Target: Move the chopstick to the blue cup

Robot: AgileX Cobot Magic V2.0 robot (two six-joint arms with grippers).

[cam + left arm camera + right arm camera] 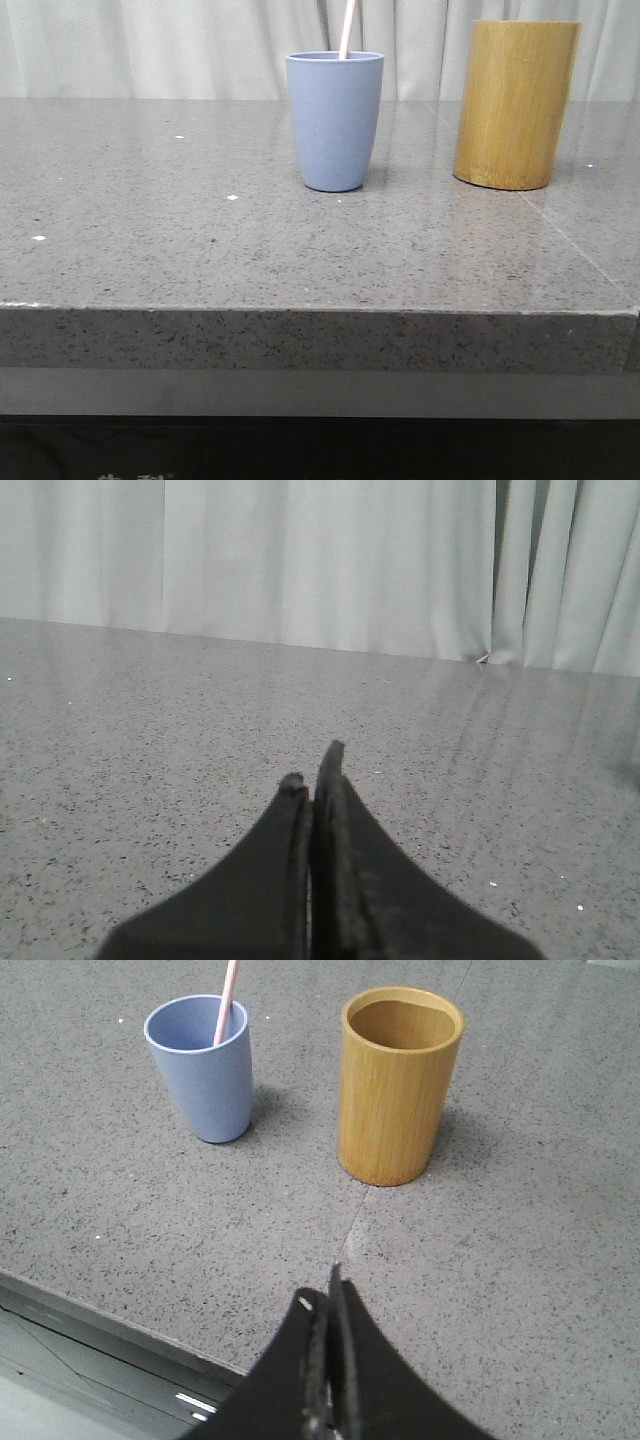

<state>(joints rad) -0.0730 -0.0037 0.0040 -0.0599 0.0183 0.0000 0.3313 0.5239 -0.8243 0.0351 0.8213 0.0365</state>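
The blue cup [334,120] stands upright near the middle of the grey stone table. The pale pink chopstick [346,28] leans inside it, its upper part rising out past the rim. The right wrist view has the same blue cup [204,1068] and chopstick [227,1000] well beyond my right gripper [325,1292], which is shut with nothing between its fingers, above the table's front edge. My left gripper [313,768] is shut and empty too, over bare tabletop facing the curtain.
A taller tan bamboo cylinder [514,103] stands upright to the right of the blue cup, its open top [401,1022] showing nothing inside. The table's front edge [320,312] drops off near me. A pale curtain [320,560] closes the back.
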